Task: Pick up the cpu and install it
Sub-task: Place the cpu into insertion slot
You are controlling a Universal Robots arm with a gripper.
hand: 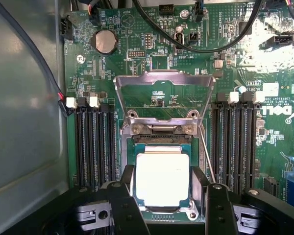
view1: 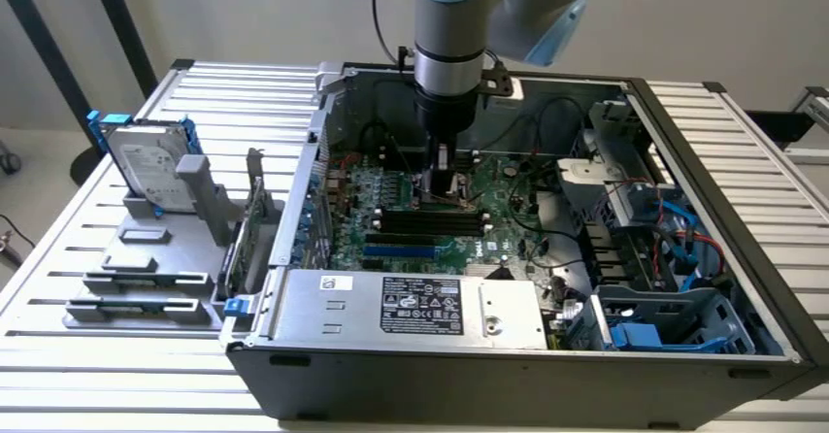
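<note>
The cpu [hand: 162, 178], a small square chip with a silver metal top on a green base, is held level just above the motherboard socket. The socket's metal load plate [hand: 164, 93] stands lifted behind it. My gripper [hand: 162, 182] straddles the chip, and its black fingers [hand: 125, 196] press against two opposite edges, so it is shut on the cpu. In the exterior view the gripper [view1: 441, 188] reaches straight down into the open computer case [view1: 518, 355], onto the middle of the green motherboard [view1: 518, 215].
Black memory slots [hand: 93, 147] flank the socket on both sides. Black cables [hand: 210, 44] loop over the board behind it. The case holds a power supply [view1: 414, 307] at the front. Outside, at the exterior view's left, a hard drive [view1: 146, 171] stands on grey holder blocks [view1: 143, 278].
</note>
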